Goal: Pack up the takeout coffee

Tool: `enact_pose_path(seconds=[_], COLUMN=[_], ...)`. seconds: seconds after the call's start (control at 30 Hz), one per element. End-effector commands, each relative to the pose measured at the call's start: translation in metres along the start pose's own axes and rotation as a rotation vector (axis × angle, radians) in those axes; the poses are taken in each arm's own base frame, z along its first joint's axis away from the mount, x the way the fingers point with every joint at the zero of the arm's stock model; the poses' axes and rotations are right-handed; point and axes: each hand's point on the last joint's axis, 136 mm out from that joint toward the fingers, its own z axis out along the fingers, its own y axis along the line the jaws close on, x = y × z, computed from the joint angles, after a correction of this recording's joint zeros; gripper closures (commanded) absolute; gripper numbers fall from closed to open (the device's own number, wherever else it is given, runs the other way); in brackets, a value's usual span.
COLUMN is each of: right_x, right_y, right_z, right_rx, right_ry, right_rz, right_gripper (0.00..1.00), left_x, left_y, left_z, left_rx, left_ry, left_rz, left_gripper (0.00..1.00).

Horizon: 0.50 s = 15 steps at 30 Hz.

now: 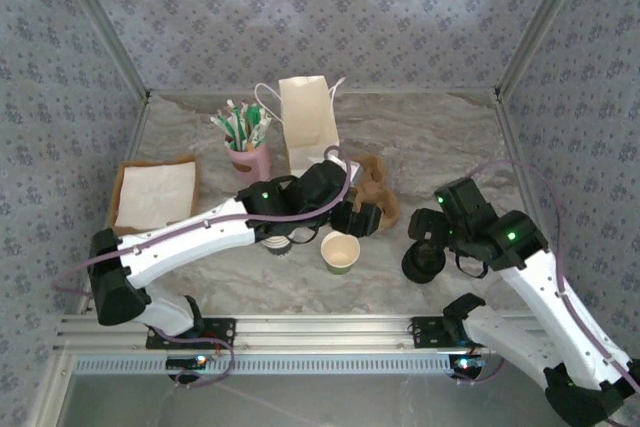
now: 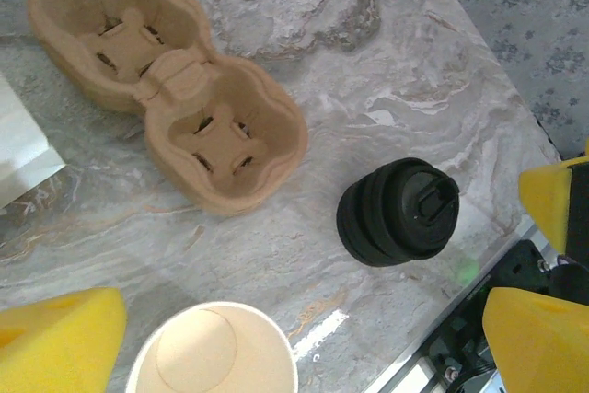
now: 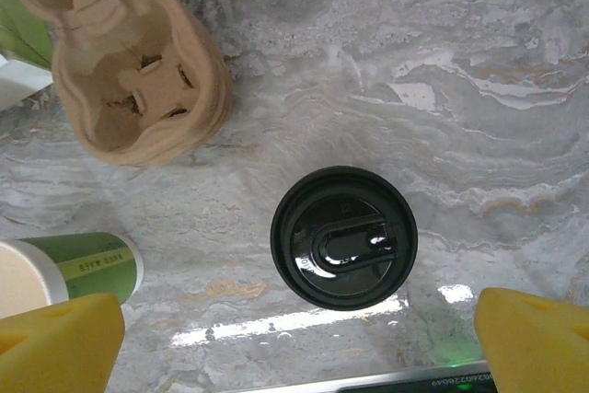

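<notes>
The takeout coffee cup (image 1: 340, 251) stands upright and lidless at the table's front middle, green outside and pale cream inside (image 2: 213, 352) (image 3: 64, 269). To its right sits a stack of black lids (image 1: 423, 262) (image 2: 398, 212) (image 3: 343, 236). My left gripper (image 1: 356, 217) (image 2: 304, 319) hovers open just behind the cup, which sits close to its left yellow pad (image 2: 55, 338); it holds nothing. My right gripper (image 1: 440, 240) (image 3: 294, 347) hangs open above the lid stack, which lies between and beyond its yellow pads (image 3: 534, 338), untouched.
A brown pulp cup carrier (image 1: 375, 187) (image 2: 166, 80) (image 3: 138, 89) lies behind the cup. A white paper bag (image 1: 308, 122) stands at the back beside a pink cup of straws (image 1: 247, 147). Napkins (image 1: 155, 194) lie at left. Stacked cups (image 1: 278, 244) sit under my left arm.
</notes>
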Motion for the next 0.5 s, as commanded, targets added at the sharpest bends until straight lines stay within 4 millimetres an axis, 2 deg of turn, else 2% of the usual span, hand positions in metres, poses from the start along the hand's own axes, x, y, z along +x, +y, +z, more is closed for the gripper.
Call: enact_pose_path(seconds=[0.0,0.23,0.47], right_x=[-0.001,0.006,0.029], right_y=[-0.003,-0.006,-0.009], right_z=[0.012,0.041,0.076], right_rx=[0.046,0.08,0.064], right_ry=[0.014,0.08,0.177], right_rz=[0.01,0.052,0.108], right_gripper=[0.0,0.0,0.04], left_x=[-0.01,0.003,0.008], left_y=[0.001,0.01,0.024], left_z=[-0.013,-0.008,-0.012], left_rx=[0.002,-0.01,-0.035], left_ry=[-0.072,-0.058,-0.098], left_rz=[-0.021,-0.011,-0.012], left_gripper=[0.01,0.01,0.01])
